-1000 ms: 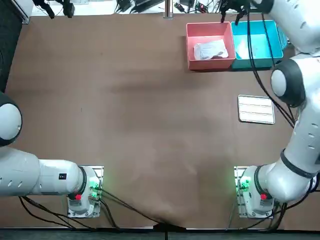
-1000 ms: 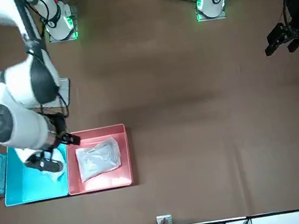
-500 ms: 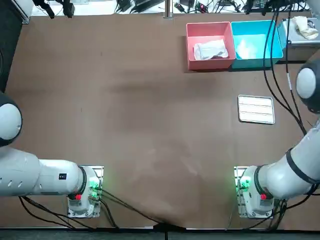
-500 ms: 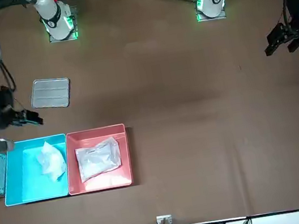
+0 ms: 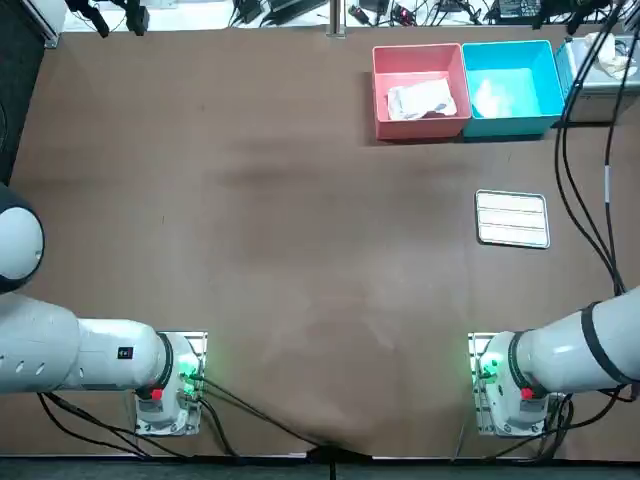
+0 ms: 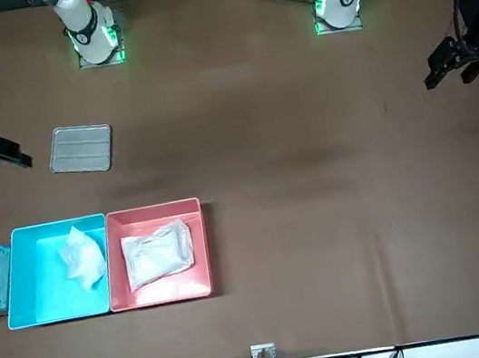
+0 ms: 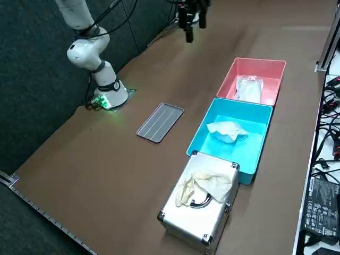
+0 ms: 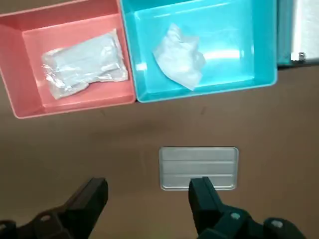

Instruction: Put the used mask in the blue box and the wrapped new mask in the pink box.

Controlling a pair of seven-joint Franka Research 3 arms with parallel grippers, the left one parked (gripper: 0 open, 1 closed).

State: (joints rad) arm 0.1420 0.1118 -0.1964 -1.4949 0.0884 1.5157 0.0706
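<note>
**Upper right of the top view: both masks boxed, claw empty**

Upper right in the top view, the used mask (image 5: 495, 95) lies crumpled inside the blue box (image 5: 510, 128). The wrapped mask (image 5: 420, 100) lies flat in the pink box (image 5: 420, 130), which touches the blue box's left wall. Each mask sits wholly inside its box, with nothing draped over a rim.

How they would handle is a judgement. The used mask looks like light, soft cloth that would sag and fold rather than keep its shape. The best hold would be a pinch from above on the raised hump of the crumple. The wrapped mask should be just as light, but it is cased in clear, crinkly film that is probably slick. A pinch across the middle of the packet, where film and mask bunch together, should hold better than a grip on a bare film edge. Neither looks fragile.

The claw (image 8: 148, 189) is spread wide, with nothing between its fingers (image 8: 202, 194). It hangs high over the table, and the wrist view shows the grey ridged plate (image 8: 198, 167) lying between it and the boxes. In the front view it shows at the left edge, with the plate to its right and the blue box lower in the frame. Both masks are well apart from the claw, and neither is touched.

As things lie, both placements look done, and no further grasp seems called for.
</note>
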